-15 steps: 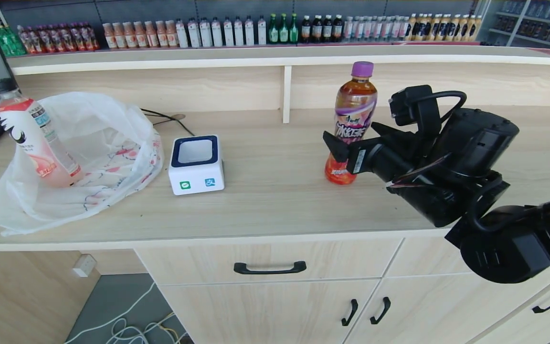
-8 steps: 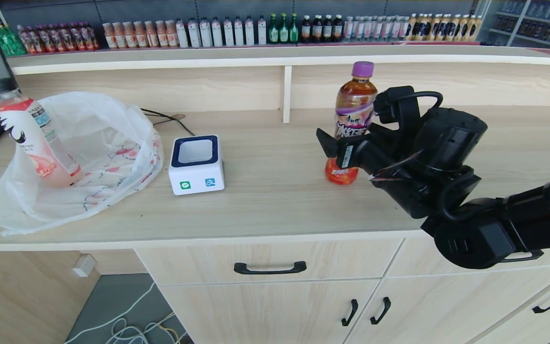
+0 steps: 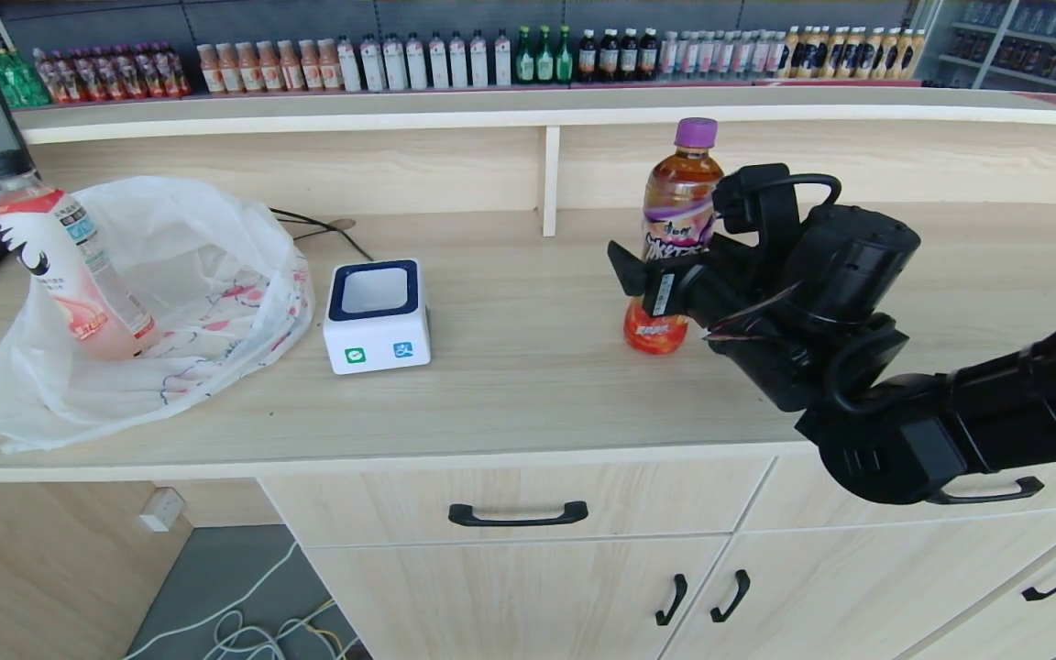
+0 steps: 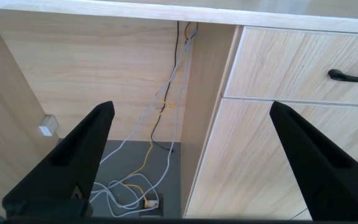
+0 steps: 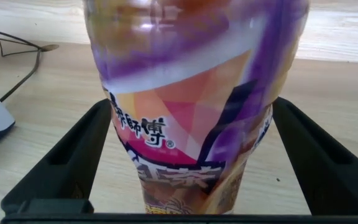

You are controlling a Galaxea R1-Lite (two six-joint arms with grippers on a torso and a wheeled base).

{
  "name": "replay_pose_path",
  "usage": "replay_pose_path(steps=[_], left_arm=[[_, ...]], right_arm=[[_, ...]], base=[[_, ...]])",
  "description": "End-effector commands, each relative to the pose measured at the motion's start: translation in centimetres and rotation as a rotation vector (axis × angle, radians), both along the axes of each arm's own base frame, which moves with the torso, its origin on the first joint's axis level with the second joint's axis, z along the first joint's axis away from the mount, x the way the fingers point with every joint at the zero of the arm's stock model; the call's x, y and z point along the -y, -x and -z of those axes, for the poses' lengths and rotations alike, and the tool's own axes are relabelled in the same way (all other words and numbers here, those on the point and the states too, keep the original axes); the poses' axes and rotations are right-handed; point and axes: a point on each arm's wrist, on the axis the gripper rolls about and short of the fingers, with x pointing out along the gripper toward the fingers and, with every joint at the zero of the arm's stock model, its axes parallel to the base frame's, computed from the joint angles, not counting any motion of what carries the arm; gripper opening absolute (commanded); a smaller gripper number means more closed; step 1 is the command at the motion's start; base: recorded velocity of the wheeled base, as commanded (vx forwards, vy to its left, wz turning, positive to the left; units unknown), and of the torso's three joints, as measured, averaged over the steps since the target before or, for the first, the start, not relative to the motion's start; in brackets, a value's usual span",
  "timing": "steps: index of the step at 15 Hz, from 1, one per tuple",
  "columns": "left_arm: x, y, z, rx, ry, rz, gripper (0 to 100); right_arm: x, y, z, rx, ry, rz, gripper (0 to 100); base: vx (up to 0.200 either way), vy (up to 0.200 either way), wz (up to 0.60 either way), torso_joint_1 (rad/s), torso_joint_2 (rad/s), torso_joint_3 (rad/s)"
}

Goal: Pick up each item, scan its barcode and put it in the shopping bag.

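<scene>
An orange tea bottle (image 3: 679,211) with a purple cap stands upright on the wooden counter (image 3: 528,385), right of centre. My right gripper (image 3: 670,264) is open around its lower half, one finger on each side; in the right wrist view the bottle (image 5: 185,56) sits between the fingers of this gripper (image 5: 192,104). The white barcode scanner (image 3: 375,314) sits mid-counter. A translucent shopping bag (image 3: 207,275) lies at the left with a pink bottle (image 3: 60,266) leaning in it. My left gripper (image 4: 191,106) is open and holds nothing, below the counter facing the cabinets.
A low wooden back wall with a divider (image 3: 551,179) runs behind the counter. A black cable (image 3: 322,225) trails behind the scanner. Shelves of drinks (image 3: 455,60) stand far behind. Drawers with black handles (image 3: 519,513) are under the counter.
My right arm has moved slightly left and forward, keeping the open fingers around the tea bottle. The bottle, scanner and bag have stayed put.
</scene>
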Motion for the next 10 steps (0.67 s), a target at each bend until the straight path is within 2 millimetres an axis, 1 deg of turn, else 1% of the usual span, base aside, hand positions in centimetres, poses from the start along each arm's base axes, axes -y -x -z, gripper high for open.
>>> replay_pose_path(steps=[1,4,5,10], left_arm=[[0.00,0.00,0.00,0.001,0.000,-0.001,100],[0.00,0.00,0.00,0.001,0.000,-0.001,100],[0.00,0.00,0.00,0.001,0.000,-0.001,100],[0.00,0.00,0.00,0.001,0.000,-0.001,100]], right_arm=[[-0.04,-0.10,0.15,-0.002,0.001,0.000,100],[-0.08,-0.29,0.06,0.005,-0.003,0.003,100],[-0.09,-0.30,0.02,0.006,-0.004,0.003,0],[-0.11,-0.33,-0.10,0.010,-0.006,0.002,0]], base=[[0.000,0.000,0.00,0.000,0.00,0.000],[0.000,0.000,0.00,0.000,0.00,0.000],[0.000,0.000,0.00,0.000,0.00,0.000],[0.000,0.000,0.00,0.000,0.00,0.000]])
